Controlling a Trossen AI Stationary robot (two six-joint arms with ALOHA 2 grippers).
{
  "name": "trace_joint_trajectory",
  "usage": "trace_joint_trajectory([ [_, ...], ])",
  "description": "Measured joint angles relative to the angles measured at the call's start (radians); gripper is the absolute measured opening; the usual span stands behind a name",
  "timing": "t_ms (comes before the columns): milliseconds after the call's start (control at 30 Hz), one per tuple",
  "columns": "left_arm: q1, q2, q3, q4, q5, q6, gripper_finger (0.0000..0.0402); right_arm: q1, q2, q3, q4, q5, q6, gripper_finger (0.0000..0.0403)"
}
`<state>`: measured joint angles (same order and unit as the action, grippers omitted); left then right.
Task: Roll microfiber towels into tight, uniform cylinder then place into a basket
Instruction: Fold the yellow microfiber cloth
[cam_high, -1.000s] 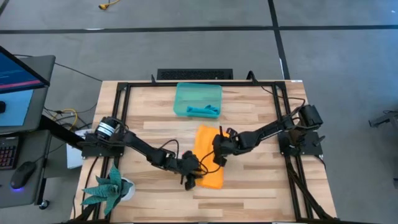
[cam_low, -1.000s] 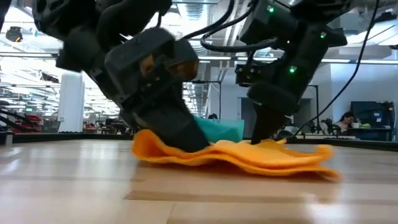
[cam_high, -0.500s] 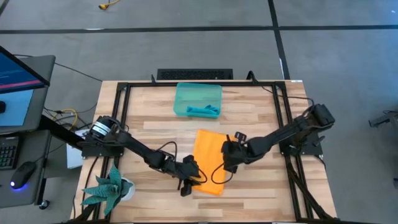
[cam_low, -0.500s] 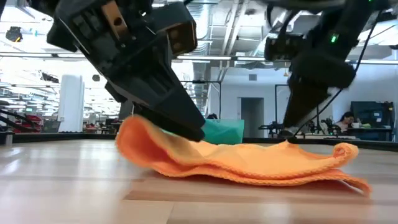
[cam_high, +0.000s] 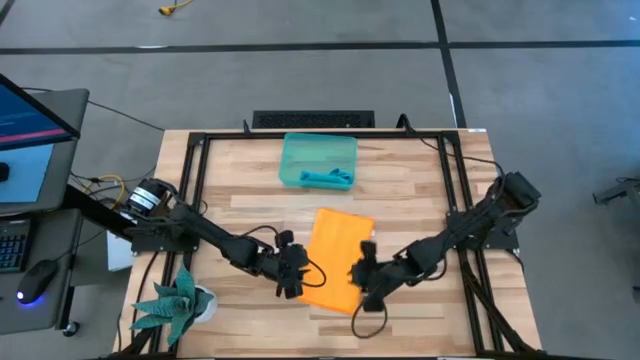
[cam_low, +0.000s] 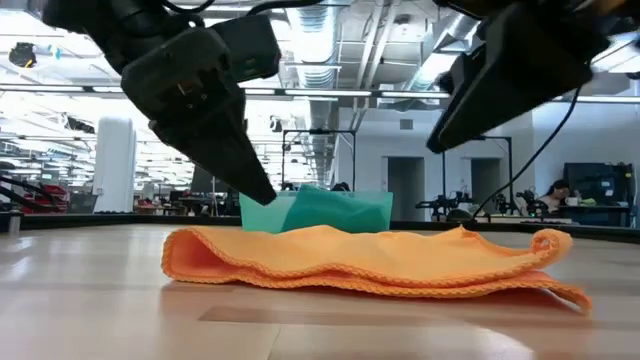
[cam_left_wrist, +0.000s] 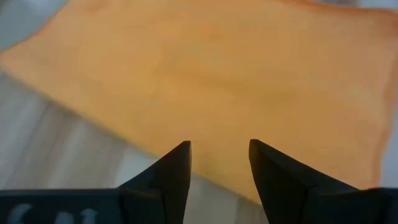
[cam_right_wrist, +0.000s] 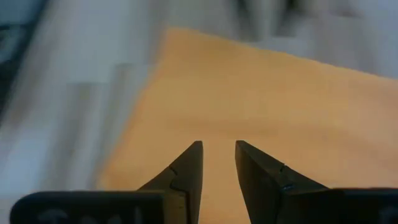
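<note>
Orange-yellow towel (cam_high: 335, 258) spread flat near the middle of the table (cam_high: 420, 180), rumpled along its near edge in the low view, lying on the near side of the basket (cam_high: 318, 158) and apart from it. Teal-blue towel (cam_high: 327, 178) bunched inside the basket, against the wall facing the orange-yellow towel. Left gripper (cam_high: 287, 278) just off the orange-yellow towel's left near corner, fingers (cam_left_wrist: 177, 165) parted and empty, raised above the cloth. Right gripper (cam_high: 361, 281) at the towel's right near corner, fingers (cam_right_wrist: 186, 165) slightly apart, grasping nothing. Potted plant (cam_high: 175, 303) well to the left of the towel, at the table's near corner
</note>
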<state>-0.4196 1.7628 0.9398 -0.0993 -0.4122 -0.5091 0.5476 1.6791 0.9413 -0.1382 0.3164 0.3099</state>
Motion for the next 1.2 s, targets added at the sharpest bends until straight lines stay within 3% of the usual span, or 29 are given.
trace_joint_trajectory([
  [167, -0.007, 0.0, 0.001, -0.06, -0.053, -0.057, 0.0155, -0.02, 0.103, 0.002, 0.076, -0.207, -0.106, 0.0118],
  [467, -0.006, 0.002, 0.001, -0.069, -0.064, -0.076, 0.0155, -0.103, 0.163, 0.016, -0.15, -0.286, 0.045, 0.0118],
  [633, -0.006, 0.002, 0.0, -0.068, -0.066, -0.077, 0.0155, -0.146, 0.144, 0.019, -0.333, -0.265, 0.148, 0.0118],
  [867, -0.006, 0.002, 0.0, -0.068, -0.066, -0.078, 0.0155, -0.119, 0.068, -0.002, -0.312, -0.258, 0.09, 0.0118],
  [1200, -0.006, 0.002, -0.001, -0.062, -0.071, -0.079, 0.0155, -0.002, -0.06, 0.002, -0.335, -0.131, 0.101, 0.0118],
])
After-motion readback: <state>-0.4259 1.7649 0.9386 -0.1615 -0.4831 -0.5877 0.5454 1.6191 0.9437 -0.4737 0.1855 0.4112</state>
